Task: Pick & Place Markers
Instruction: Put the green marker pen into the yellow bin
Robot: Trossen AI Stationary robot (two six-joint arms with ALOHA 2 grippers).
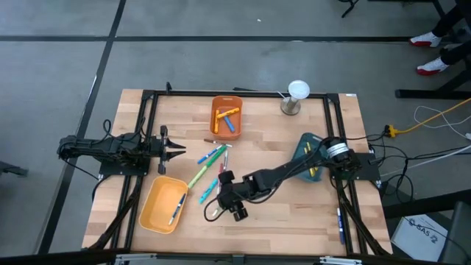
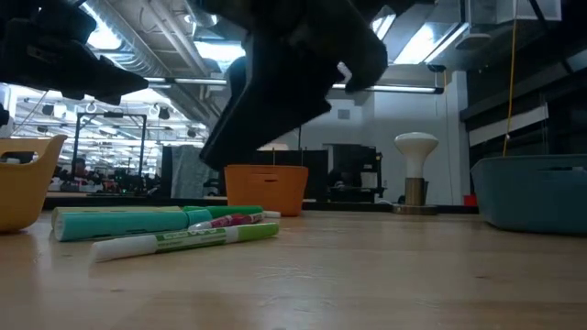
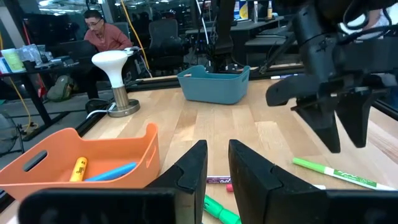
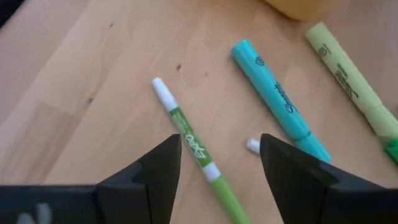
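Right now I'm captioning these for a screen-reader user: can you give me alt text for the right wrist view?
The right gripper hangs open just above a wooden table, its two dark fingers either side of a thin green marker with a white cap. Beside it lie a teal marker and a pale yellow-green marker, with the edge of a yellow bin beyond.

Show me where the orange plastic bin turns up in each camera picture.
High view: orange plastic bin at the table's top centre.
Low view: mid-picture, far across the table.
Left wrist view: lower left.
Right wrist view: not in it.
Shared landmark: the white mushroom-shaped lamp beside it.
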